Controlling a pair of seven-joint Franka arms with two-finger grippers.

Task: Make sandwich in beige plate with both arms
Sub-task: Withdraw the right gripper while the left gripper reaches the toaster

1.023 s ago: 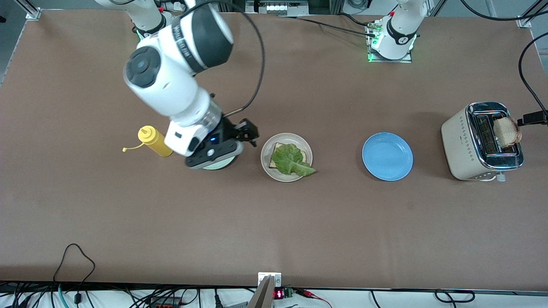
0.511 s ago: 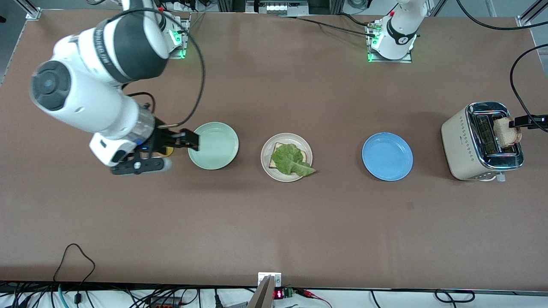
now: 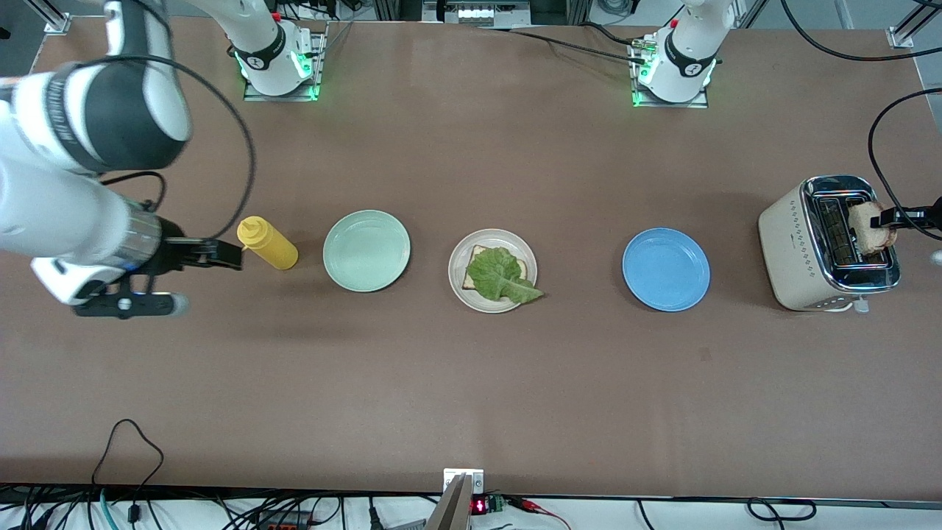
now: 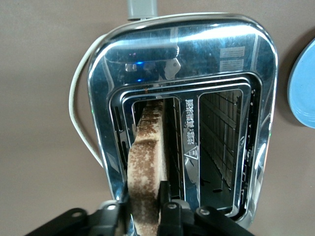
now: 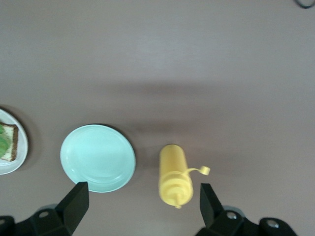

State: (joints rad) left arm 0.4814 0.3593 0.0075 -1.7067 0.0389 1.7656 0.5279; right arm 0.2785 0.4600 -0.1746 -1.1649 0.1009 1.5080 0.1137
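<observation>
The beige plate (image 3: 493, 234) sits mid-table with one toasted bread slice (image 3: 471, 278) and a green lettuce leaf (image 3: 502, 277) on top. A second toast slice (image 3: 867, 228) stands in a slot of the toaster (image 3: 791, 250). My left gripper (image 3: 887, 217) is shut on this slice (image 4: 145, 162), one finger on each face, over the toaster (image 4: 236, 73); it also shows in the left wrist view (image 4: 145, 211). My right gripper (image 3: 221, 254) is open and empty, up over the table beside the yellow bottle (image 3: 268, 244); it also shows in the right wrist view (image 5: 142, 196).
A mint green plate (image 3: 366, 250) lies between the bottle and the beige plate. A blue plate (image 3: 666, 269) lies between the beige plate and the toaster. The right wrist view shows the mint plate (image 5: 97, 157), the bottle (image 5: 174, 179) and the beige plate's edge (image 5: 19, 162).
My right arm swung away from over the mint plate, past the yellow bottle, toward its end of the table. My left gripper came in onto the toast slice in the toaster.
</observation>
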